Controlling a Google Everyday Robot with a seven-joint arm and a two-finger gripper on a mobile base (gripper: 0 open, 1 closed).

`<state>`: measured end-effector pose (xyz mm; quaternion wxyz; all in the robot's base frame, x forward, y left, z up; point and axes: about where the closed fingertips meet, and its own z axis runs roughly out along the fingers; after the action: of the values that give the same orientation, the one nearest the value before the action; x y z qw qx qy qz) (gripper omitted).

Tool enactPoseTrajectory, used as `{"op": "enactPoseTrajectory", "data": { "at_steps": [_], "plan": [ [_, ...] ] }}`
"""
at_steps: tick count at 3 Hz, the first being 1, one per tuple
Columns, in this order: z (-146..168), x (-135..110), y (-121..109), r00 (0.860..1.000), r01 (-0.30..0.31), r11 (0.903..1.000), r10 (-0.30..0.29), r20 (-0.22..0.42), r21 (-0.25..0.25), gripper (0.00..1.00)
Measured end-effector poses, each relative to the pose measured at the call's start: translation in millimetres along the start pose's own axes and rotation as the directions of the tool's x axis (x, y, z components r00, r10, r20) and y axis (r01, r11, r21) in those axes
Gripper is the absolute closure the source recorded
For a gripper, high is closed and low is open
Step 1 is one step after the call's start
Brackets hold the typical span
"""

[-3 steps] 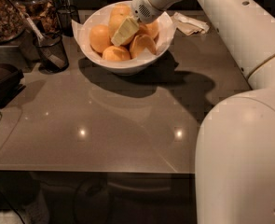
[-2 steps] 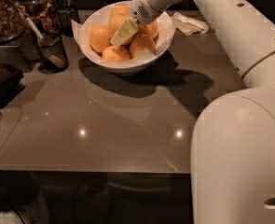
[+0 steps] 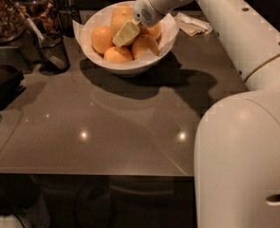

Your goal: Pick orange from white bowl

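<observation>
The white bowl stands at the back middle of the brown table. It holds several oranges. Two round oranges, one behind the other, lie at the bowl's back middle. Other oranges lie around them. My gripper reaches down into the bowl from the upper right. Its pale tip rests against the front right side of the nearer of these two, between it and the fruit to the right. The parts of the oranges behind the gripper are hidden.
A dark glass cup with a utensil stands left of the bowl, with jars of food behind it. A dark tray sits at the left edge. A crumpled napkin lies right of the bowl. My arm's white body fills the lower right.
The gripper has stayed in the bowl at almost the same spot. The arm's large white body in the foreground has shifted slightly to the left.
</observation>
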<state>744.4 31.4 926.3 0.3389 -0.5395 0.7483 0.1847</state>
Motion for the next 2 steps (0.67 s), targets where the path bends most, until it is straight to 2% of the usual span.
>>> {"op": "enactPoseTrajectory", "data": {
  "at_steps": [1,2],
  "plan": [
    [-0.1,-0.1,0.1,1.0,0.0,1.0,0.0,0.0,0.0,0.94],
    [-12.1,-12.3,7.4,0.999,0.024,0.9997,-0.024,0.046,0.002,1.0]
  ]
}}
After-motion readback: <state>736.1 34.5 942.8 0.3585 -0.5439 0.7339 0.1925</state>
